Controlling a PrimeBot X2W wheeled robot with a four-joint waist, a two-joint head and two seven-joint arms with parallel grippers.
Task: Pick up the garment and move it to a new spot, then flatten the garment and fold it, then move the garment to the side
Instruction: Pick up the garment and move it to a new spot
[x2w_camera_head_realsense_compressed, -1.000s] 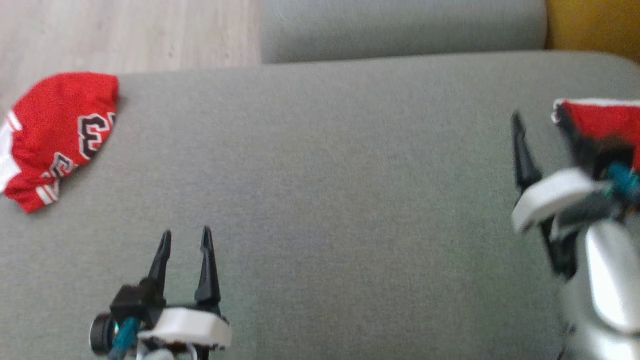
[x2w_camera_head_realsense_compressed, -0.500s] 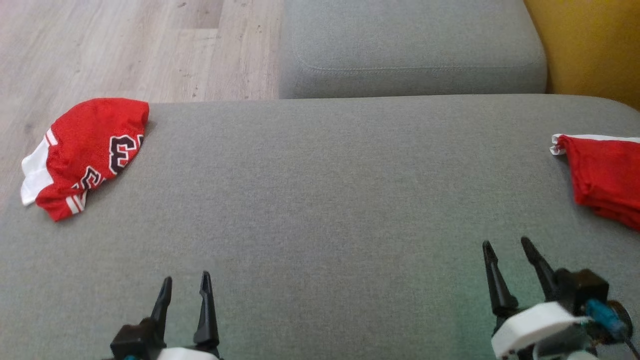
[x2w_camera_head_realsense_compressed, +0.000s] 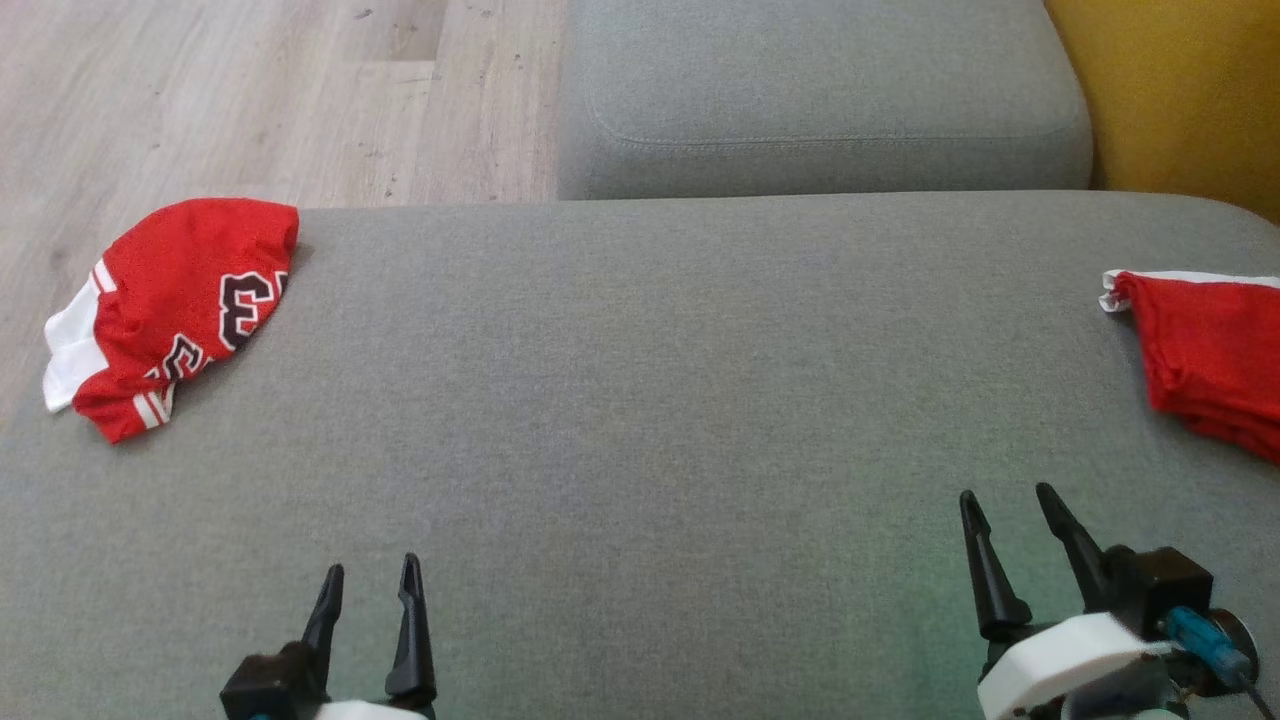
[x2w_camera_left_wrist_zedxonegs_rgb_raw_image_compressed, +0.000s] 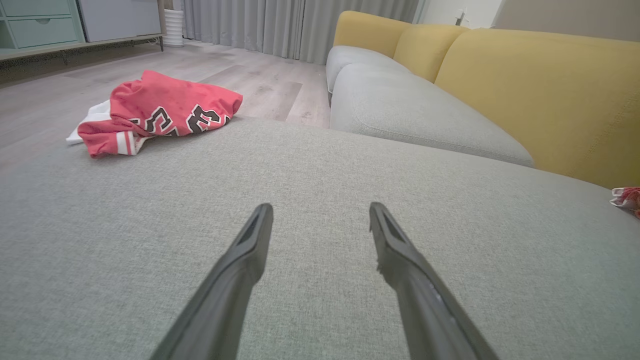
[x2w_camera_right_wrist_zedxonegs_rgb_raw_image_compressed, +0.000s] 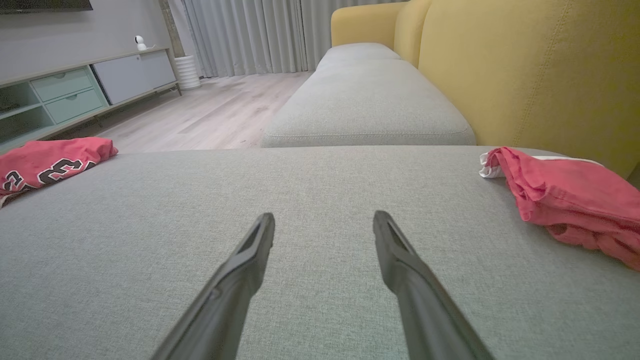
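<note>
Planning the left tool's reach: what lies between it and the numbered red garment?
Bare grey cushion, nothing else, lies between the left tool and the numbered red garment; the head and left wrist views show it.

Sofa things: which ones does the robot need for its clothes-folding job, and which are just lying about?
For the job: printed red jersey, plain red garment, the grey seat that both lie on, left gripper and right gripper, both open and empty.

Just around: yellow backrest, wooden floor, drawer cabinet, curtains.
</note>
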